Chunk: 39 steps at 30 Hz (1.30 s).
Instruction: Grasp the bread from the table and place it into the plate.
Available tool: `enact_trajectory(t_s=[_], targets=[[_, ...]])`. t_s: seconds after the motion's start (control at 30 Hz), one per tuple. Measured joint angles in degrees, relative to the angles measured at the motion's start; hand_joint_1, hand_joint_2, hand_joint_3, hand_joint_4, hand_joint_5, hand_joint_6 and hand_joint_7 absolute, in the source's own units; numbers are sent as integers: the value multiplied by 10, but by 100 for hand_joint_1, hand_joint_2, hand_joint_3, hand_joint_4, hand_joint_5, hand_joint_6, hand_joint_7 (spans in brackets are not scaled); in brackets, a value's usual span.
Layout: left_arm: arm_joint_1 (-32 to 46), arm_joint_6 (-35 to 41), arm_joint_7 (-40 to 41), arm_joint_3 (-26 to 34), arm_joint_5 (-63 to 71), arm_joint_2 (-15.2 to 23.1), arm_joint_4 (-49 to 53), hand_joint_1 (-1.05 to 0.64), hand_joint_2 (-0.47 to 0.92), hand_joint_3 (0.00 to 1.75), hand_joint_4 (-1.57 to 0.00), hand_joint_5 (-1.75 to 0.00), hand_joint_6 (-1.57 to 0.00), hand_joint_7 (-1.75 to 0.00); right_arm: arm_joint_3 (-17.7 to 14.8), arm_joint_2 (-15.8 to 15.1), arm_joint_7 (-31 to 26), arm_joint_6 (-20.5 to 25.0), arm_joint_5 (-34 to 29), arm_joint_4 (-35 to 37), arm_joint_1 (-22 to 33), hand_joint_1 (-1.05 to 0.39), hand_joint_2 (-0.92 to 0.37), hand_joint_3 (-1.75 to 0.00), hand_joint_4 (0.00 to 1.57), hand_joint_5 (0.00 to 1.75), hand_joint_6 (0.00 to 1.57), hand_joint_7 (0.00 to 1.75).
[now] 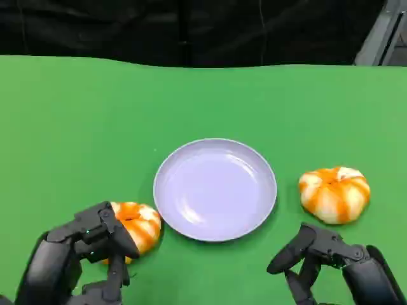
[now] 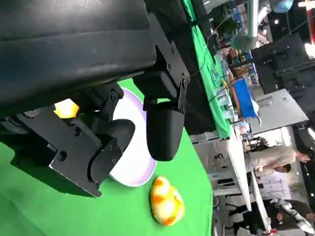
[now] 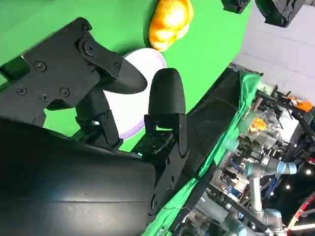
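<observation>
Reach-to-grasp step: left hand (image 1: 89, 244) fingers nearly closed, above near bread (image 1: 135, 227), not yet clamped. Next: open, lower, close, lift, carry right to plate (image 1: 215, 189). Right hand (image 1: 324, 257) apart, empty.

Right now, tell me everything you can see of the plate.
The plate is round, shallow and pale lilac, glossy like plastic or glazed ware, with a raised rim. It sits flat and upright on the green table, holding nothing. One bread roll lies close by its near-left edge, another apart on its right. Neither hand touches it.
</observation>
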Motion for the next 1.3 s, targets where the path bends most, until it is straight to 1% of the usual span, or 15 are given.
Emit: enact_trajectory(t_s=[0.37, 0.57, 0.6, 0.67, 0.77, 0.83, 0.9, 0.93, 1.0, 1.03, 1.07, 1.13, 1.23, 1.3], targets=[[-2, -7, 0, 0, 18, 0, 1, 5, 43, 137, -86, -172, -77, -150, 0, 0, 0, 0, 0, 0, 0, -11, -42, -119, 83, 159, 74, 119], [-2, -9, 0, 0, 19, 0, 2, 4, 44, 136, -85, -169, -77, -147, 1, 0, 0, 0, 0, 0, -1, -11, -42, -119, 84, 161, 74, 119], [-2, -9, 0, 1, 20, 0, 2, 5, 44, 135, -84, -164, -77, -142, 1, 0, 0, 0, 0, 0, -1, -12, -42, -119, 84, 161, 74, 119], [-2, -9, 0, 2, 26, 0, 2, 5, 44, 134, -82, -160, -75, -137, 1, 0, 0, 0, 0, 0, -1, -12, -42, -118, 83, 161, 74, 119], [-2, -9, 5, 3, 28, 0, 2, 1, 48, 120, -76, -141, -73, -113, 2, 0, 0, 0, 0, 0, -1, -12, -43, -118, 84, 159, 73, 119], [-4, -9, 6, 4, 25, 0, 4, -2, 49, 113, -74, -117, -71, -85, 2, 0, 0, 0, 0, 0, -1, -11, -43, -118, 85, 161, 73, 119], [-5, -9, 16, 4, 38, 0, 4, -2, 49, 109, -69, -104, -66, -69, 2, 0, 0, 0, 0, 0, -1, -12, -43, -118, 84, 161, 73, 119], [-5, -9, 21, 5, 45, 0, 4, -2, 50, 107, -68, -100, -65, -63, 2, 0, 0, 0, 0, 0, -2, -12, -43, -118, 84, 161, 73, 119], [-5, -9, 27, 5, 50, 0, 4, -2, 50, 106, -68, -97, -64, -60, 3, 0, 0, 0, 0, 0, -2, -12, -43, -118, 84, 161, 73, 119], [-5, -9, 28, 5, 50, 0, 4, -5, 56, 91, -61, -87, -57, -50, 3, 0, 0, 0, 0, 0, -3, -12, -42, -118, 84, 160, 73, 119], [-5, -10, 29, 5, 54, 0, 4, -7, 65, 69, -57, -74, -53, -36, 3, 0, 0, 0, 0, 0, -3, -11, -42, -118, 83, 160, 73, 119], [-5, -16, 37, 6, 69, 0, 5, -8, 77, 44, -51, -59, -50, -18, 5, 1, 0, 0, -1, 0, -3, -11, -42, -118, 83, 159, 73, 119], [-8, -31, 46, 10, 93, 6, 14, -10, 85, 23, -41, -49, -44, -6, 8, 2, 0, 1, -1, 0, -2, -11, -42, -118, 83, 159, 73, 119], [-11, -35, 51, 13, 115, 17, 21, -17, 89, 13, -34, -43, -39, -1, 9, 2, 0, 1, -1, 0, -2, -11, -42, -119, 83, 159, 73, 119]])
